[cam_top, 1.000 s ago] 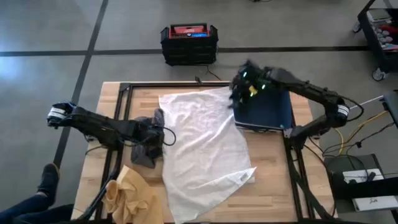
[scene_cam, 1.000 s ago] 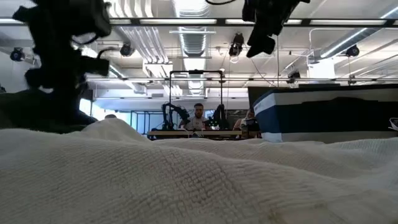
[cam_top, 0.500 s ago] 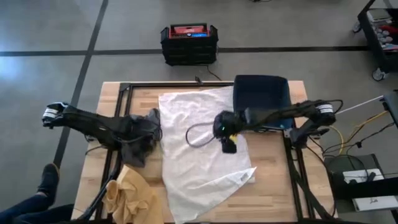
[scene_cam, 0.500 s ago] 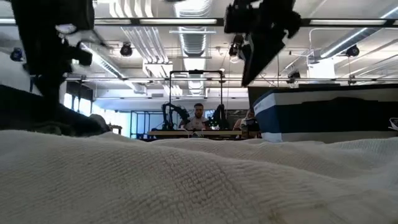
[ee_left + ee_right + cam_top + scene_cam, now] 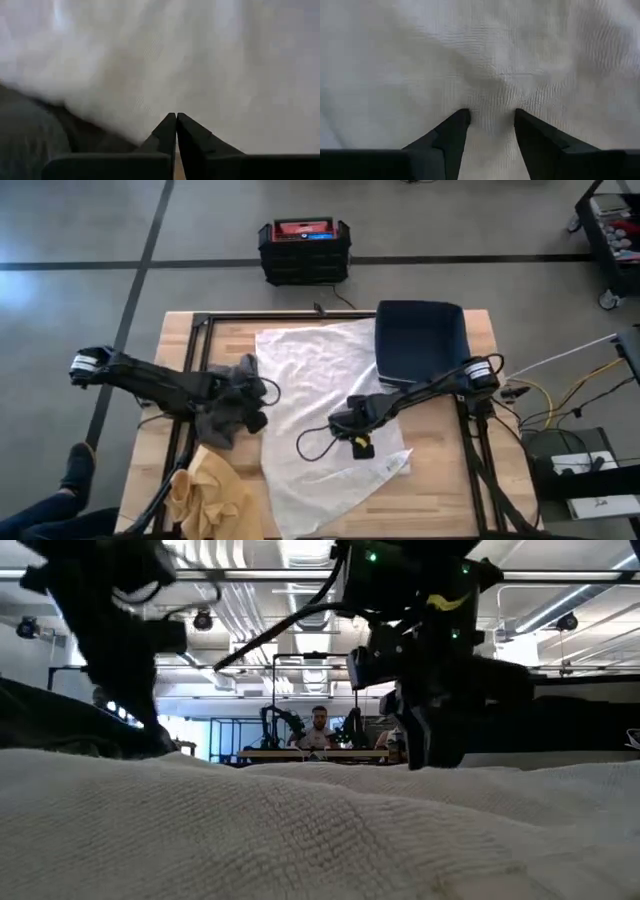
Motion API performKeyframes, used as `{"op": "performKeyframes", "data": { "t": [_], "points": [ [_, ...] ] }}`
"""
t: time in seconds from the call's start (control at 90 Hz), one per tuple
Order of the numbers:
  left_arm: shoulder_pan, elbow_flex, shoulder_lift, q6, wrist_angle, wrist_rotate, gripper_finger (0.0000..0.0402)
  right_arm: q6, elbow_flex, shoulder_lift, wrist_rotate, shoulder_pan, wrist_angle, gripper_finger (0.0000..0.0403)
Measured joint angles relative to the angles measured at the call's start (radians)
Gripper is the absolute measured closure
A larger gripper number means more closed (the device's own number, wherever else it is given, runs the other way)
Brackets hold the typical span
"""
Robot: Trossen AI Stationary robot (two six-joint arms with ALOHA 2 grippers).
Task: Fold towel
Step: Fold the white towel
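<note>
A: Where's the towel?
B: White towel (image 5: 325,415) is spread over the middle of the wooden table (image 5: 440,470) in the high view, one corner reaching toward the lower centre of the frame.
A: Right gripper?
B: Right gripper (image 5: 352,422) sits on the towel just right of frame centre; its wrist view shows the fingers (image 5: 452,137) parted and pressed into the cloth, a ridge of it bunched between them, not closed on it.
A: Left one?
B: Left gripper (image 5: 176,131) is at the towel's left edge, over a dark grey cloth (image 5: 225,412); fingers pressed together, nothing seen between them.
A: Any containers?
B: Black crate (image 5: 304,248) on the floor at upper centre holds something red and blue. Open navy bin (image 5: 422,340) at table's upper right, tan cloth (image 5: 205,490) at lower left
</note>
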Motion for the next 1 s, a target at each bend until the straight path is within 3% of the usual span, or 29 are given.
{"op": "performKeyframes", "data": {
  "t": [0.233,0.378,0.6,0.689,0.778,0.856,1.0],
  "points": [
    [0.002,-0.052,0.044,0.017,-0.09,-0.003,0.0401,0.105,-0.006,0.001,0.009,0.02,0.074,0.0273],
    [0.002,-0.061,0.009,-0.012,-0.254,-0.004,0.0401,0.14,-0.008,0.012,0.008,0.054,0.142,0.0283],
    [-0.007,0.025,-0.091,-0.092,-0.233,0.004,0.0401,0.163,0.042,0.02,-0.001,0.068,0.116,0.03],
    [-0.013,0.059,-0.113,-0.086,-0.157,0.019,0.0401,0.125,0.094,0.001,-0.002,0.065,0.04,0.0306],
    [-0.024,0.051,-0.116,-0.068,-0.015,0.109,0.0401,0.113,0.131,-0.027,-0.003,0.063,-0.013,0.0312],
    [-0.049,0.012,-0.091,-0.072,0.13,0.174,0.0401,0.119,0.134,-0.045,-0.009,0.068,-0.052,0.0317],
    [-0.119,-0.071,0.015,-0.148,0.244,0.207,0.0401,0.171,0.1,-0.062,-0.009,0.115,-0.058,0.0325]
  ]
}}
